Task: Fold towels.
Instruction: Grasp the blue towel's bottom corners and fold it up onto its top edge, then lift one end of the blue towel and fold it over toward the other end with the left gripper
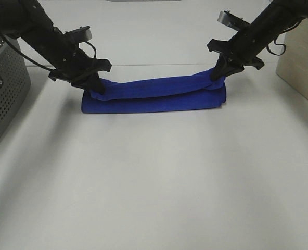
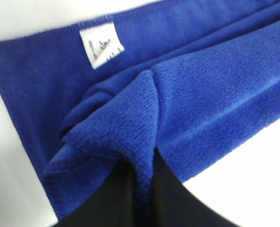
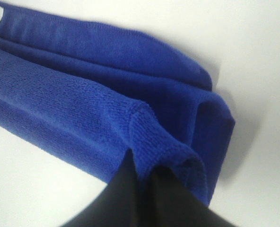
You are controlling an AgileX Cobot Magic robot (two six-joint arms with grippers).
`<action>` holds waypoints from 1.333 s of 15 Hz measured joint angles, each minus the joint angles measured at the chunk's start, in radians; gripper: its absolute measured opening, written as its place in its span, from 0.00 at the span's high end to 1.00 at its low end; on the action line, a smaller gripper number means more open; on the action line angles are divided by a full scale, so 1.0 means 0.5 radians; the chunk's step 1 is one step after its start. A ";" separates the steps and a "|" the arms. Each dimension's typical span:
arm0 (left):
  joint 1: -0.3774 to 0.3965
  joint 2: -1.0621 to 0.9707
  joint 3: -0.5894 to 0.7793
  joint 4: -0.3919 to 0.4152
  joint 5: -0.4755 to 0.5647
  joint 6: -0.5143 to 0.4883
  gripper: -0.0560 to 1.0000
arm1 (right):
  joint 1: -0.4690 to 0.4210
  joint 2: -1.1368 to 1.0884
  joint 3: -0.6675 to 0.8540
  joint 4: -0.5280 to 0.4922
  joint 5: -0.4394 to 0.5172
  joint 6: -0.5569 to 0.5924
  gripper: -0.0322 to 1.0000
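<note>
Blue towel point(image 1: 154, 99) laid on white table point(image 1: 154, 182) as long narrow band, folded lengthwise, top layer lifted at both ends. Left end pinched by left gripper point(image 1: 95, 87), jaws closed on cloth fold. Right end pinched by right gripper point(image 1: 220, 74), jaws likewise clamped on cloth. White tag point(image 2: 101, 47) seen near left end; marks blurred, perhaps lettering. Grey perforated box point(image 1: 3, 88) set well apart, left.

One blue towel point(image 1: 154, 96), with one white tag point(image 2: 101, 47). Two grippers, the left gripper point(image 1: 97, 88) at ten o'clock and the right gripper point(image 1: 218, 74) at two o'clock, each with one pair of jaws. One grey perforated bin point(image 1: 3, 88) at nine o'clock, one pale box point(image 1: 299, 57) at three o'clock, one white surface point(image 1: 154, 182).
</note>
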 joint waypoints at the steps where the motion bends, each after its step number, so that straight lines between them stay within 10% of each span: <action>1: 0.006 0.068 -0.106 0.000 0.016 -0.002 0.93 | 0.000 0.052 -0.088 0.000 -0.004 0.000 0.97; 10: 0.036 0.254 -0.326 0.002 -0.056 -0.024 0.82 | 0.004 0.222 -0.216 0.060 -0.138 0.000 0.90; 17: 0.040 0.302 -0.494 0.146 0.024 -0.138 0.34 | 0.004 0.270 -0.316 0.056 -0.034 0.000 0.31; 20: 0.040 0.302 -0.776 0.258 0.348 -0.294 0.25 | 0.004 0.270 -0.540 0.050 0.138 0.000 0.25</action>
